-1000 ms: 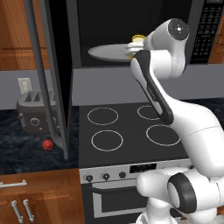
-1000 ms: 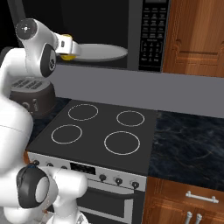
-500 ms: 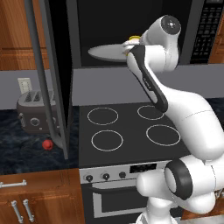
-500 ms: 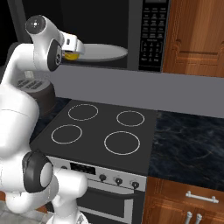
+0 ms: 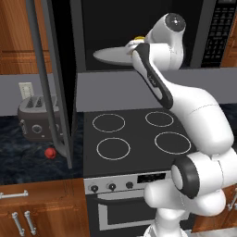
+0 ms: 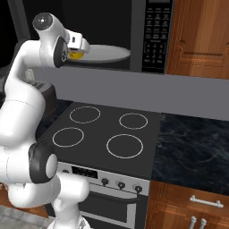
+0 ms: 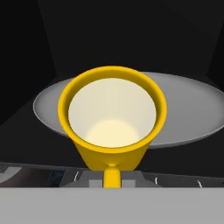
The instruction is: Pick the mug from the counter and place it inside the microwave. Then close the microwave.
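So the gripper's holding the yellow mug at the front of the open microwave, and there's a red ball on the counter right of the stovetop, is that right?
Not quite. The gripper does hold the yellow mug at the open microwave, but the small red object lies on the counter left of the stovetop, near the toaster. The left base view shows it.

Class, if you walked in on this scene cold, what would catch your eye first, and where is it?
The bright yellow mug, shut in the gripper, hangs at the open microwave, in front of its white turntable plate. Next comes the big white arm rising over the black stovetop.
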You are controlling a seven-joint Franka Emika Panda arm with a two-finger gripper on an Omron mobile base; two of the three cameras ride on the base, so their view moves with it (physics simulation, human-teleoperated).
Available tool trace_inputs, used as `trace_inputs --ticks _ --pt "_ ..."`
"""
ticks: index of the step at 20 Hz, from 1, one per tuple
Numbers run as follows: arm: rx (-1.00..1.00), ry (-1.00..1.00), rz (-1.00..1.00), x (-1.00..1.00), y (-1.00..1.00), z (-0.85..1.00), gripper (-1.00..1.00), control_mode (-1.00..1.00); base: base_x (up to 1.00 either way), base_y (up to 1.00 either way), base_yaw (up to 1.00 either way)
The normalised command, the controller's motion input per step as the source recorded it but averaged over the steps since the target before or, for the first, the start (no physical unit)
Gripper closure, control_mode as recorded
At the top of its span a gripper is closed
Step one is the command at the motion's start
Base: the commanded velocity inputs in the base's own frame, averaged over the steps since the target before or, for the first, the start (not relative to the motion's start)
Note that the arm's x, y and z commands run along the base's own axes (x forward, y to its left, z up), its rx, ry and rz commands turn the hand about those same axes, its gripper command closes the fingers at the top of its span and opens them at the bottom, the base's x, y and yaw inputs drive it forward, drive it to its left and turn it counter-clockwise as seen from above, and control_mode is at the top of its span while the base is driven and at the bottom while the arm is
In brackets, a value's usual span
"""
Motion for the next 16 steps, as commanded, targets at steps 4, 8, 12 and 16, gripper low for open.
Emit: trace_inputs --ticks 4,8,12,16 --pt "0.00 0.01 0.00 0.32 0.00 -0.08 1.00 -1.00 0.00 0.00 0.00" --pt "0.00 0.04 0.00 0.24 0.00 -0.08 1.00 -1.00 0.00 0.00 0.00" --pt "0.00 0.04 0.00 0.30 0.00 -0.09 1.00 -1.00 0.00 0.00 0.00" --pt "0.00 0.02 0.00 0.25 0.00 -0.03 1.00 -1.00 0.00 0.00 0.00"
